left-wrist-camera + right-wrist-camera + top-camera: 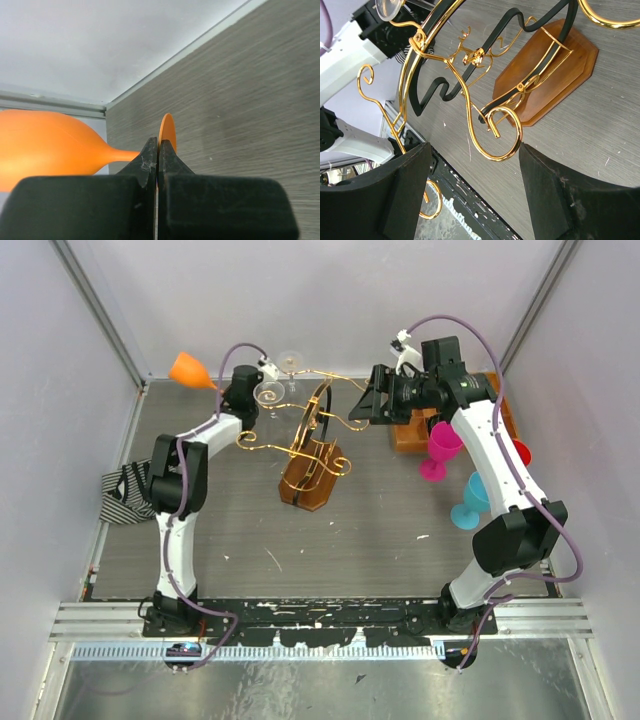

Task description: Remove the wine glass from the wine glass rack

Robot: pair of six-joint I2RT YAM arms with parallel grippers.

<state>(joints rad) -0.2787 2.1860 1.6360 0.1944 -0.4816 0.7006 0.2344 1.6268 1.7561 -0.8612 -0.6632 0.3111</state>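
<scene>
The left tool (158,147) is seen closed tight on the thin stem of an orange wine glass (45,147), right by its foot; the bowl is turned out to the side, and the glass is held at the far left corner of the worktop (380,530), apart from the wine glass rack (310,455). From above, the left tool (228,388) is found between the orange wine glass (190,370) and the rack's scrolled arms. A clear wine glass (268,393) is seen among those arms, just beside the left wrist, and what looks like a second clear glass (290,360) sits farther back. The rack is stood on its brown base near the middle of the worktop. The right tool (368,405) is spread wide at the rack's right side – in its own view, the right tool (475,147) has a gold scroll of the wine glass rack (550,70) between its fingers, and contact cannot be told. An orange wooden tray (408,435), a pink glass (440,450) and a blue glass (470,502) are placed on the right.
</scene>
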